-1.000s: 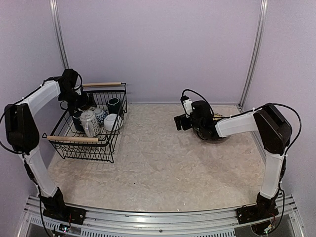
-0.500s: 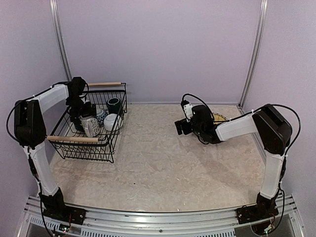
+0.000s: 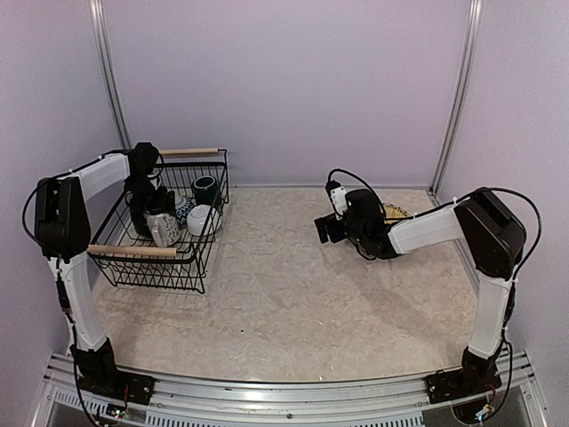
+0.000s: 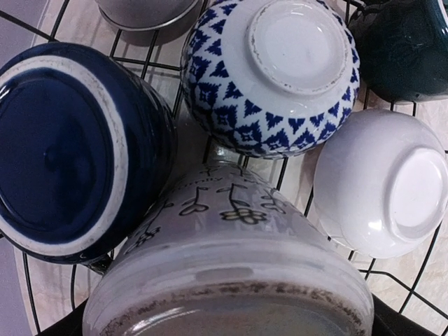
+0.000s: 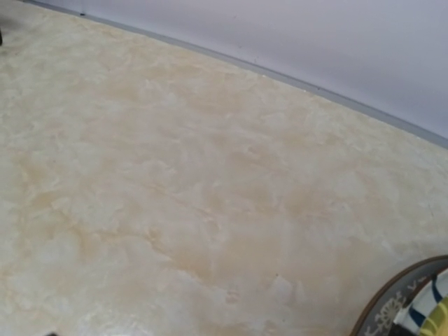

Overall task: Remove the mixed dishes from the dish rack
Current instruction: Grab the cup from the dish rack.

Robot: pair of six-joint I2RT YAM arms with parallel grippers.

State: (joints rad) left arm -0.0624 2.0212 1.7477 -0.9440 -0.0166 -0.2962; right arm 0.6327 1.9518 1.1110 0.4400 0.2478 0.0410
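Note:
The dish rack (image 3: 164,271), black wire with two wooden handles, stands at the left. In the left wrist view it holds an upturned dark blue mug (image 4: 63,147), a blue-and-white patterned cup (image 4: 273,77), a white bowl (image 4: 381,182), a dark mug (image 4: 402,45) and a pale flower-drawn cup (image 4: 231,266). My left gripper (image 3: 148,203) is down inside the rack, right over the pale cup (image 3: 163,227). Dark finger parts (image 4: 409,323) show wide apart beside that cup; contact cannot be told. My right gripper (image 3: 327,227) hovers open and empty over the table's middle.
A stack of plates (image 3: 396,213) lies on the table at the back right, behind my right wrist; its dark rim (image 5: 392,308) with striped and yellow parts shows at the right wrist view's corner. The back wall runs just behind the rack.
My left gripper has come forward and down into the rack, onto the pale flower-drawn cup. The right gripper drifted slightly at first, then stayed still.

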